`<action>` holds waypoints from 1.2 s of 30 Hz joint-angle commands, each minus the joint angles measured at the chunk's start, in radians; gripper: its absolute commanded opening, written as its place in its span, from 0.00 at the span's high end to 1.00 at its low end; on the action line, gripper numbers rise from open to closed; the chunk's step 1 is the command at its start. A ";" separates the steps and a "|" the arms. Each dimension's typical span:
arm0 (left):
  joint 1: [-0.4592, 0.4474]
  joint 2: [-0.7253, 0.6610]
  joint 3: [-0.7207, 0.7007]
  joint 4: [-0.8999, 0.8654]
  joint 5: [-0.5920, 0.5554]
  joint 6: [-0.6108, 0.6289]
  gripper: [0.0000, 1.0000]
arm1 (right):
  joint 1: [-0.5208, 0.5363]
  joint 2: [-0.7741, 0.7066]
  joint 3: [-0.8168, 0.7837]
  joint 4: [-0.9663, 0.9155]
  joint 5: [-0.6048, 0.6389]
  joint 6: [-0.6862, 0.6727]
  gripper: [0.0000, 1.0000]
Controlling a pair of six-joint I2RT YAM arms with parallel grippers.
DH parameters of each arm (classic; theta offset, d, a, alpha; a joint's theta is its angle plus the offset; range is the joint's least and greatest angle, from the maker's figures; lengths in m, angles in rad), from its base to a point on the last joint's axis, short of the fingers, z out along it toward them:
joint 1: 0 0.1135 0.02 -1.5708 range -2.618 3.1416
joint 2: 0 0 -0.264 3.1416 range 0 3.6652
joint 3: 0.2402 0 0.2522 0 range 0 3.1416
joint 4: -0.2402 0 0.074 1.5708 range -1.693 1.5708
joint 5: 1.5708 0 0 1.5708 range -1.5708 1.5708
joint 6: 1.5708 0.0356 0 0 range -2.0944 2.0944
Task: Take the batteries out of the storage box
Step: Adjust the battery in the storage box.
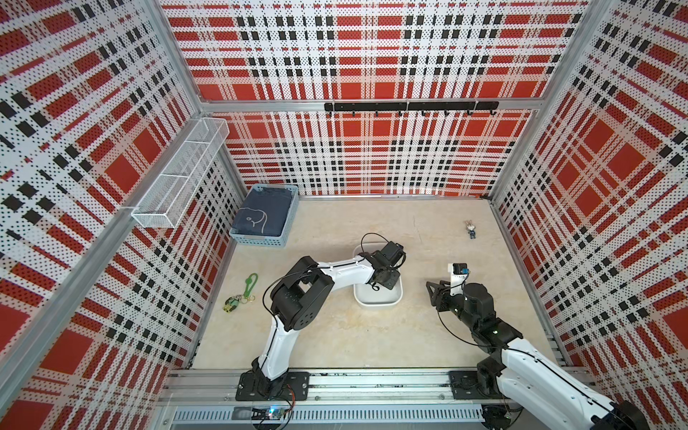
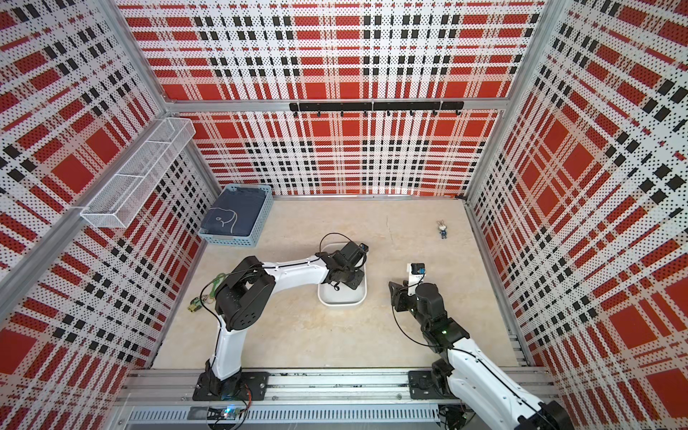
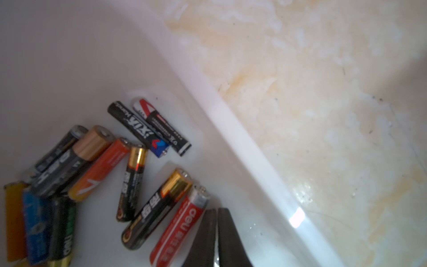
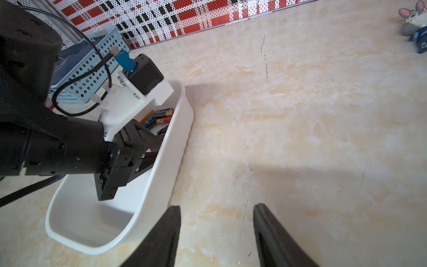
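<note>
White plastic storage box (image 1: pixel 376 301) on the worktop (image 1: pixel 372 335) contains the batteries (image 3: pixel 136 182). Left end effector (image 3: pixel 217 212), pressed together on nothing, sits inside it just beside a red battery (image 3: pixel 182 224). Right end effector (image 4: pixel 217 207), spread and empty, hovers over the worktop beside the box.

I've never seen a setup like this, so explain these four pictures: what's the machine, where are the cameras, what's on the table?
Two robot arms are mounted beside a table. Two pictures look down from overhead; the other two come from cameras on each arm's wrist. On the table lie a white storage box holding batteries, a blue basket, a green keychain and a rabbit figurine. The left tool is inside the box, shut, gripping nothing. The right tool hangs open beside the box, empty.
</note>
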 commanded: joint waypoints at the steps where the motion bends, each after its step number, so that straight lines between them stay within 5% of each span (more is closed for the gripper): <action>1: -0.003 -0.004 -0.013 -0.027 -0.018 -0.003 0.90 | -0.001 -0.007 0.005 0.025 0.018 0.003 0.42; 8: 0.000 0.063 0.042 -0.038 -0.049 0.004 1.00 | -0.001 -0.051 -0.009 0.019 0.039 0.008 0.42; 22: 0.004 -0.017 0.174 -0.155 -0.048 0.009 1.00 | -0.001 -0.059 -0.014 0.021 0.057 0.013 0.42; 24: 0.011 -0.023 0.180 -0.160 -0.044 0.027 0.80 | -0.001 -0.058 -0.014 0.022 0.057 0.015 0.42; 28: 0.028 0.011 0.191 -0.201 -0.011 0.082 0.61 | -0.001 -0.061 -0.014 0.019 0.060 0.013 0.41; 36: 0.047 0.064 0.196 -0.244 -0.008 0.144 0.57 | -0.001 -0.084 -0.021 0.015 0.067 0.016 0.40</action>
